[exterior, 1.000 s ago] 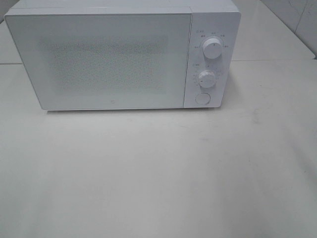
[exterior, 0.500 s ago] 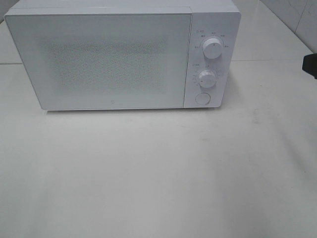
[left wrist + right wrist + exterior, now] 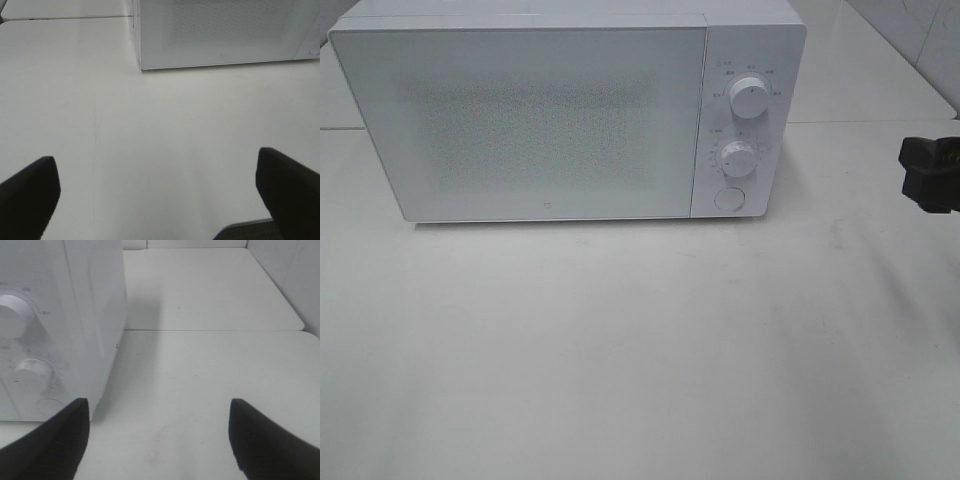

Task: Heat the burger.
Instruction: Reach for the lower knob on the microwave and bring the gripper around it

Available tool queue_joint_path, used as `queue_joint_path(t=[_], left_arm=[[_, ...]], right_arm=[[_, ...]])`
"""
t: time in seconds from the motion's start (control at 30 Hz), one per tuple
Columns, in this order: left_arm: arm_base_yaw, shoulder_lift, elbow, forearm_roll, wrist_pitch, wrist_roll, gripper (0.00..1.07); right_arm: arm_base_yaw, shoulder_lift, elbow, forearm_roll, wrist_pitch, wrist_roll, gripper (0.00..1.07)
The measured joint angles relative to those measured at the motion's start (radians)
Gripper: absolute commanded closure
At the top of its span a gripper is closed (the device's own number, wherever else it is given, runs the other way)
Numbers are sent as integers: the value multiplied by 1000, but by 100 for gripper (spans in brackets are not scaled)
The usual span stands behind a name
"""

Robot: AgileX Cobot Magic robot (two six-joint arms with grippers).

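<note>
The burger is out of view in every frame. A white microwave stands at the back of the table with its door shut. My right gripper shows as a dark shape at the right edge of the high view, to the right of the microwave's control panel. In the right wrist view the right gripper is open with nothing between its fingers, and the microwave's knob side is close by. My left gripper is open and empty above bare table, short of the microwave's front.
The control panel carries an upper knob, a lower knob and a round button. The white table stretches in front of the microwave. A seam between table tops runs behind the right gripper, and a tiled wall stands at the far right.
The right gripper has come into the high view from the right edge and moved further left, toward the microwave's control panel. The microwave door stays shut.
</note>
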Motion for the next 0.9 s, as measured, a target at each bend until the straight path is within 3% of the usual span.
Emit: queue_joint_path(t=[0.17, 0.47, 0.77, 0.9], left_arm=[[0, 0, 0, 0, 0, 0, 7], [0, 0, 0, 0, 0, 0, 7], [0, 0, 0, 0, 0, 0, 7], [0, 0, 0, 0, 0, 0, 7]], right_arm=[[61, 65, 5, 139, -84, -109, 32], [316, 219, 4, 387, -278, -223, 32], [533, 374, 2, 536, -463, -225, 32], [585, 422, 0, 569, -508, -225, 32]])
